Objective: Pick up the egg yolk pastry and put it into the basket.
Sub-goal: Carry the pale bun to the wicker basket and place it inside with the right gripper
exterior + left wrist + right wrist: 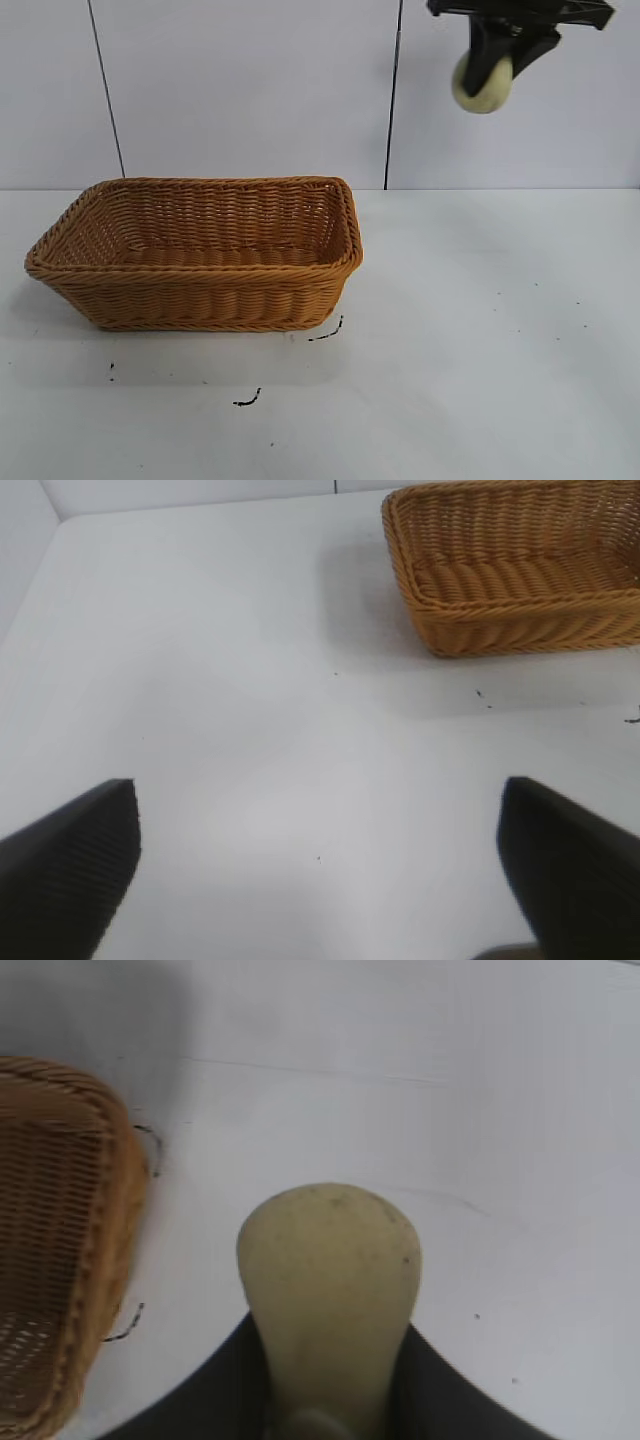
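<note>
The right tool (492,62) is gripping the pastry (483,82), clamped around it and holding it high in the air, well to the right of the basket (200,252) and far above its rim. To do this step well, the arm should be carrying the pastry leftward until it hangs over the basket's open middle, then lowering before letting go. The arm is reaching down from above, tool pointing at the tabletop (480,350). The left tool (320,870) is idling, fingers spread wide, well above the tabletop.
</note>
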